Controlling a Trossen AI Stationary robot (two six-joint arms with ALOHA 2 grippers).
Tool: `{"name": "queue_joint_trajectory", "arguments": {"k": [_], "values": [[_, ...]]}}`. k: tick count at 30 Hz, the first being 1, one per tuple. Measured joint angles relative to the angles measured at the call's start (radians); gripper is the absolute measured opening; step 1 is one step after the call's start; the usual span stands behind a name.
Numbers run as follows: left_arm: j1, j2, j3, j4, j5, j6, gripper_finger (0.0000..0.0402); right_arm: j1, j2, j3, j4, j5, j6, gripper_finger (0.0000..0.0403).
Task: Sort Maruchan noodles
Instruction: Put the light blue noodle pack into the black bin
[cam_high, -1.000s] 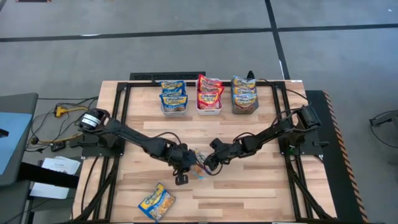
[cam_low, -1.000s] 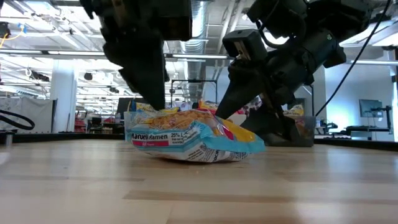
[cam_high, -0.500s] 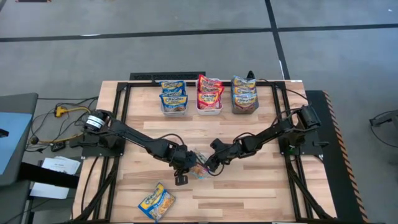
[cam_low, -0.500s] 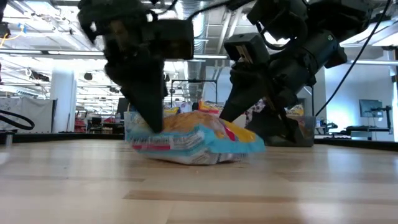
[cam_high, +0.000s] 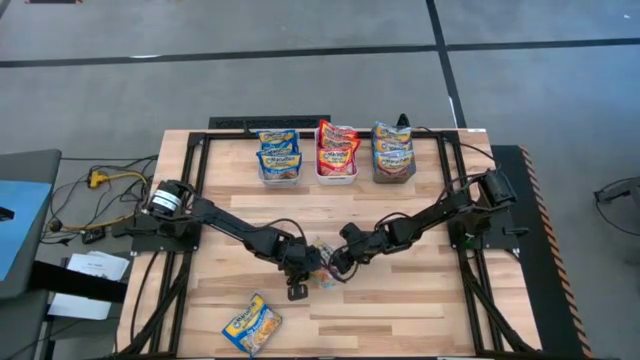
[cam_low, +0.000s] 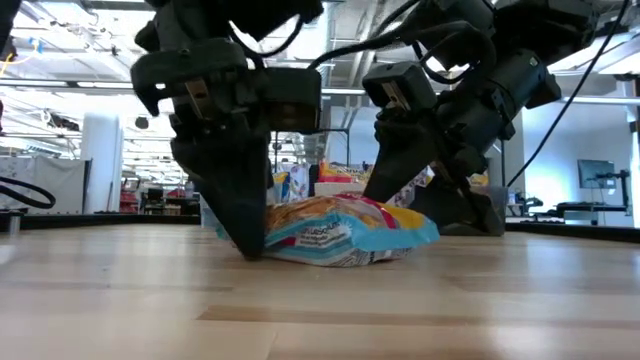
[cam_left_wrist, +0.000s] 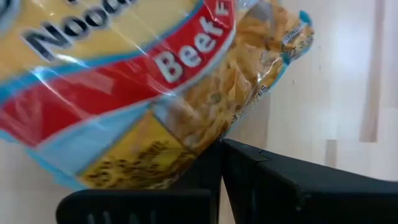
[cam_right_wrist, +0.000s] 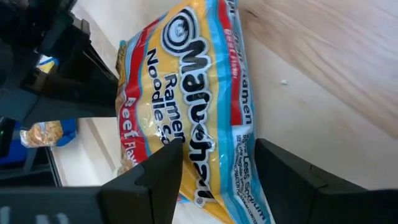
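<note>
While right tool (cam_low: 420, 190) straddles, packet (cam_low: 340, 232) slid right.

We're in a big open robotics lab: grey concrete floor (cam_high: 300, 80) with dark taped lines, exposed ceiling ducts (cam_low: 340, 20) and strip lights, monitors (cam_low: 597, 175) at three o'clock, and a wooden desk (cam_high: 400, 310) on a black frame, cables trailing off at nine o'clock.

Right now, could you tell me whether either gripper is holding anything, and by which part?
The left gripper is shut on nothing, against one edge of the blue, red and yellow plastic noodle packet; the right gripper straddles it, open.
</note>
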Motion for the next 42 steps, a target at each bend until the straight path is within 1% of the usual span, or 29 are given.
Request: {"name": "queue_joint_trajectory", "arguments": {"k": [8,12,16,24,26,30,36,40,42], "values": [[0.008,0.010,0.005,0.013,-0.004,0.000,0.0000,-0.001,0.000,0.000,-0.030,0.000,0.040,0.0225],[0.017,0.012,0.009,0.027,-0.005,0.000,0.0000,-0.001,-0.001,0.000,-0.051,0.000,0.069,0.0209],[0.024,0.012,0.009,0.040,-0.010,0.000,0.0000,-0.001,-0.002,0.000,-0.045,-0.022,0.070,0.0160],[0.028,0.012,0.010,0.051,-0.013,0.000,0.0000,-0.001,-0.001,-0.001,-0.045,-0.043,0.050,0.0029],[0.028,0.012,0.010,0.049,-0.008,0.001,0.0000,-0.001,-0.001,-0.001,-0.045,-0.043,0.022,0.0011],[0.021,-0.012,0.010,0.008,-0.018,0.002,0.0000,-0.001,-0.006,-0.001,-0.045,-0.044,0.008,0.0012],[0.008,-0.087,0.012,-0.057,-0.055,0.020,0.0000,-0.001,-0.033,-0.003,-0.072,-0.034,-0.045,0.0004],[0.004,-0.146,0.012,-0.096,-0.056,0.022,0.0000,-0.006,-0.078,-0.005,-0.139,-0.011,-0.080,0.0003],[0.001,-0.174,0.012,-0.120,-0.073,0.029,0.0000,-0.008,-0.110,-0.005,-0.190,0.015,-0.093,0.0003]]}}
